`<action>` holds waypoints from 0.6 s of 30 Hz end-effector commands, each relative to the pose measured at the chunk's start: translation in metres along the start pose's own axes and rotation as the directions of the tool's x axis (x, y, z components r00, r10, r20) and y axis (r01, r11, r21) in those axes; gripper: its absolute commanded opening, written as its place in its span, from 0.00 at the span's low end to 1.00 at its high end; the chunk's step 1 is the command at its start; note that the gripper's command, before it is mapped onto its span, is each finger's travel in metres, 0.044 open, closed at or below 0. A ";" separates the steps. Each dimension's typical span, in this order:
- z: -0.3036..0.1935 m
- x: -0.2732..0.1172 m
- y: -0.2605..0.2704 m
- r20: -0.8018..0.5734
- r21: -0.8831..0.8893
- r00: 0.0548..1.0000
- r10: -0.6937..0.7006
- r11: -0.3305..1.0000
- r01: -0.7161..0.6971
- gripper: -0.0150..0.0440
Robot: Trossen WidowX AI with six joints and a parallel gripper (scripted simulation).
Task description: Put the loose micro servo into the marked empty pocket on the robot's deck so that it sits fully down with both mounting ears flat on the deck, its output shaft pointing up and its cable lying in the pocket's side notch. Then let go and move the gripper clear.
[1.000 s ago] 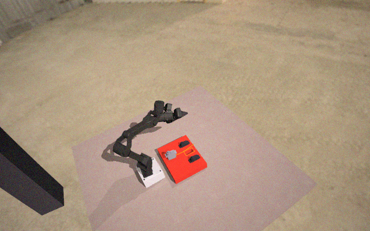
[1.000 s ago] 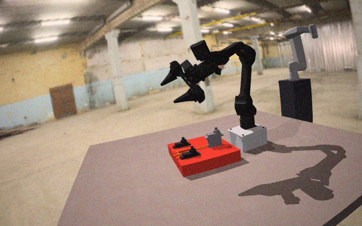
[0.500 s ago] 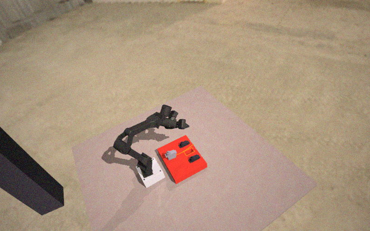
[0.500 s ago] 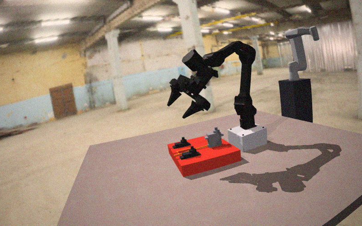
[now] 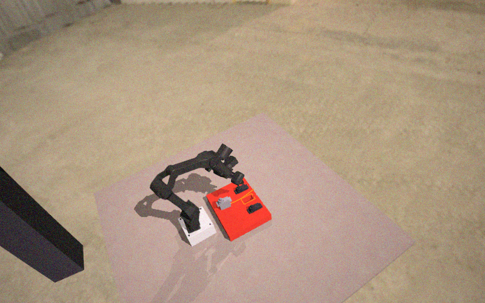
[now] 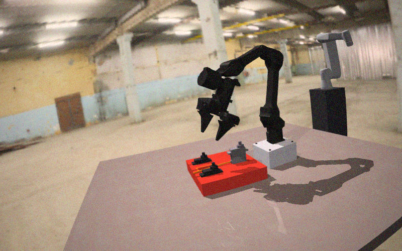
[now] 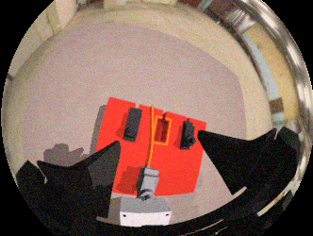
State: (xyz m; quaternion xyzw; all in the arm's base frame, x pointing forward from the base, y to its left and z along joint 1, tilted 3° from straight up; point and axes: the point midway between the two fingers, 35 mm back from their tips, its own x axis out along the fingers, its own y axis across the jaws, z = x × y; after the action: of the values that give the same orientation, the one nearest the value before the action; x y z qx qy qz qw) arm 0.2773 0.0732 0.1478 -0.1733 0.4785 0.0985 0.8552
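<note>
Bare concrete floor and pale pillars stretch away behind a pinkish table (image 6: pixel 321 193), where the black arm (image 6: pixel 271 93) rises from a white base (image 6: pixel 274 152). Just beside that base lies a red deck (image 6: pixel 236 180). The grey servo (image 6: pixel 237 153) stands on the deck at the end nearest the base, upright with its shaft on top, not in any pocket. From it an orange line runs across the deck to the pocket (image 7: pixel 161 130), an orange-outlined rectangle between two black servos (image 6: pixel 210 170) already seated, one on each side.

The arm reaches up and over, and the gripper (image 6: pixel 216 127) hangs above the deck, well clear of it, pointing down with a slight tilt. Its fingers (image 6: pixel 224 124) are spread wide with nothing between them. From the wrist view the two dark fingertips frame the deck, with the grey servo low in the middle and the pocket beyond it. A dark pedestal (image 6: pixel 329 109) with a pale arm (image 6: pixel 332 52) on it stands behind the table.
</note>
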 end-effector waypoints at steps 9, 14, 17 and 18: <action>-0.051 0.002 0.004 -0.253 0.258 0.960 0.121 0.965 -0.053 1.00; -0.071 -0.001 0.006 -0.352 0.372 0.919 0.178 0.928 -0.037 1.00; -0.081 -0.004 0.008 -0.404 0.434 0.890 0.212 0.901 -0.018 1.00; -0.083 -0.005 0.008 -0.413 0.445 0.884 0.218 0.895 -0.013 1.00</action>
State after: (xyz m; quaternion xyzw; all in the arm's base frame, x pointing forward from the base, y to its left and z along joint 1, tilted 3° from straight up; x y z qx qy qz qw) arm 0.2144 0.0493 0.1112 0.0042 0.6641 0.0140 0.7475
